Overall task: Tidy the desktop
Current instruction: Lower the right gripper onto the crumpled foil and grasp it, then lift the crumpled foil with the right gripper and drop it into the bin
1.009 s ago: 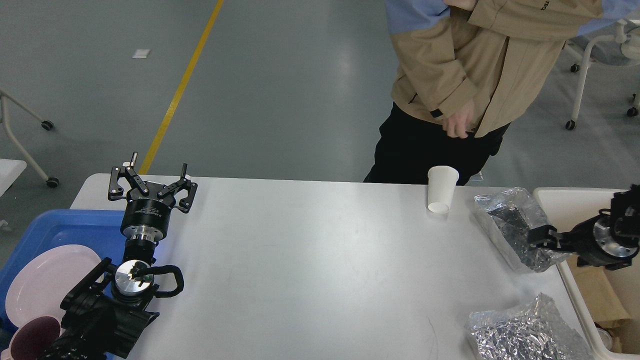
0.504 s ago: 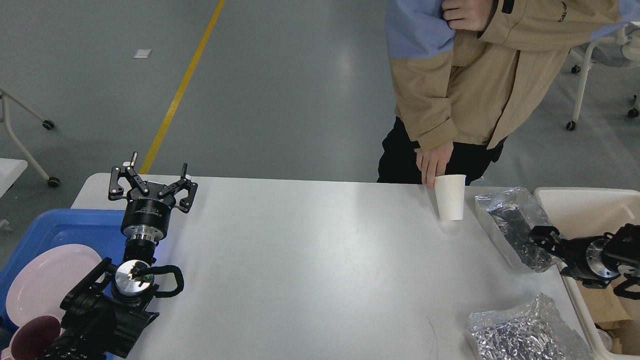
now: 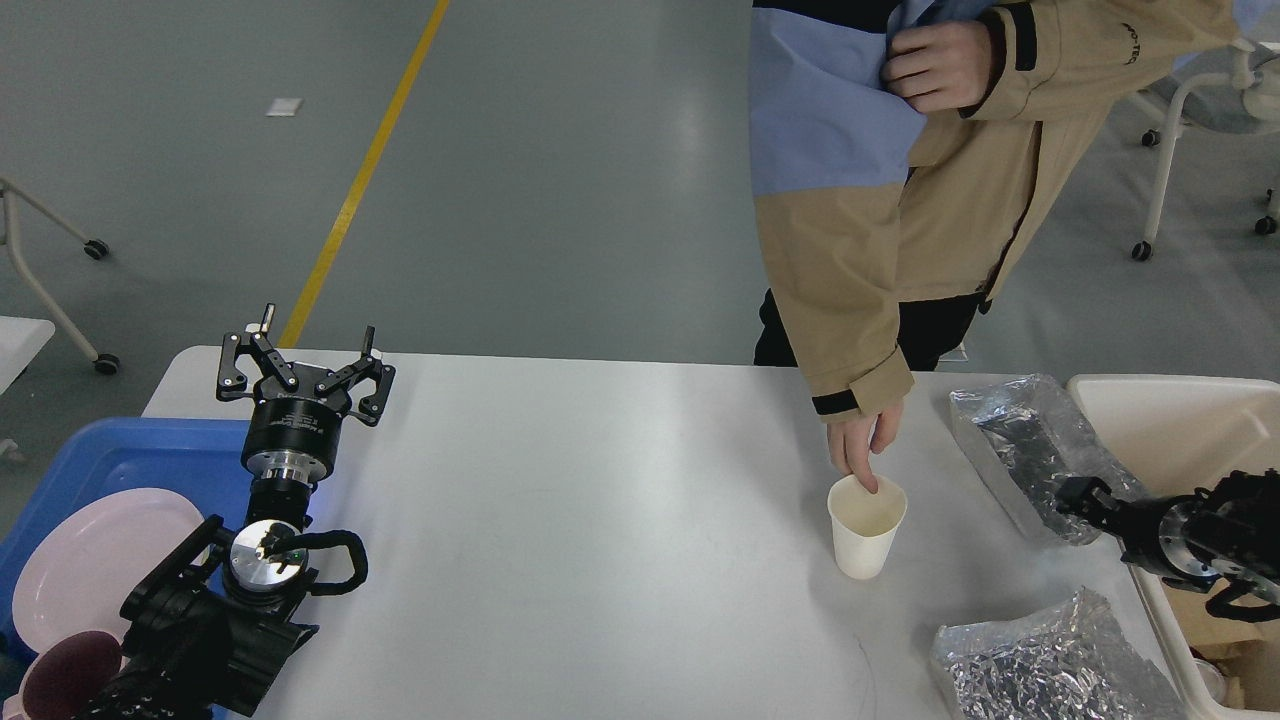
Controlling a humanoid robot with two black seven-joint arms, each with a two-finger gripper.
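The white desktop (image 3: 600, 520) fills the lower view. My left gripper (image 3: 315, 345) is open and empty, pointing level over the desktop's back left, next to the blue tray (image 3: 130, 455). My right gripper (image 3: 1075, 497) is small and dark at the right edge, against the near end of a crumpled silver foil bag (image 3: 1020, 440); I cannot tell its fingers apart. A white paper cup (image 3: 866, 525) stands upright right of centre, with a person's hand (image 3: 860, 445) on its rim. A second foil bag (image 3: 1050, 670) lies at the front right.
A person in a tan and blue jacket (image 3: 880, 220) leans over the far edge. A cream bin (image 3: 1170, 410) stands at the right. The blue tray holds a pink plate (image 3: 90, 560) and a dark red cup (image 3: 60, 680).
The person has picked the cup up from the far edge, turned it upright and moved it nearer, right of centre. My right gripper has sunk slightly beside the foil bag. My left arm is still.
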